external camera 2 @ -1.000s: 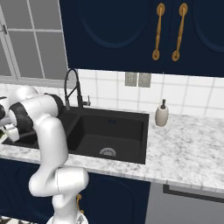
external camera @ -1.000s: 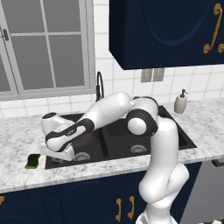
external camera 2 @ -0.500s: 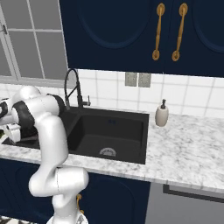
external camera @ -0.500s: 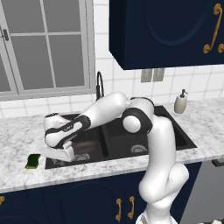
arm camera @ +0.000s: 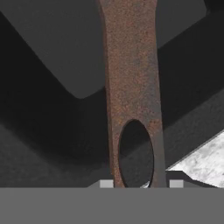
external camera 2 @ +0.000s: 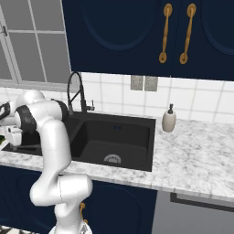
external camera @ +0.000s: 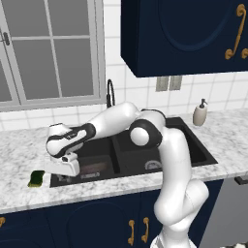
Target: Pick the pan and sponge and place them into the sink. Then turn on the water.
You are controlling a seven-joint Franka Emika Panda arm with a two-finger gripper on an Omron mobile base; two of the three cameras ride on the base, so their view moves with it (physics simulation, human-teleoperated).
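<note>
My gripper (external camera: pixel 64 177) hangs low over the front left corner of the black sink (external camera: pixel 196 147), shut on the pan's handle. In the hand view the long brown handle (arm camera: pixel 132 83) with its oval hanging hole runs up from between my fingertips (arm camera: pixel 106 184), and my gripper (arm camera: pixel 141 183) is closed around its end. The pan's (external camera: pixel 91 168) dark body lies down inside the left basin. On the marble counter just left of the sink sits the yellow and green sponge (external camera: pixel 36 178), close beside my hand.
A black curved faucet (external camera: pixel 110 95) stands behind the sink's divider. A beige soap dispenser (external camera: pixel 199 113) is on the counter at the back right. The right basin (external camera 2: pixel 114 144) has a round silver drain. White marble counter (arm camera: pixel 204 157) shows beside the basin.
My hand has risen a little at the sink's left end, carrying the pan handle with it. The sponge has stayed put.
</note>
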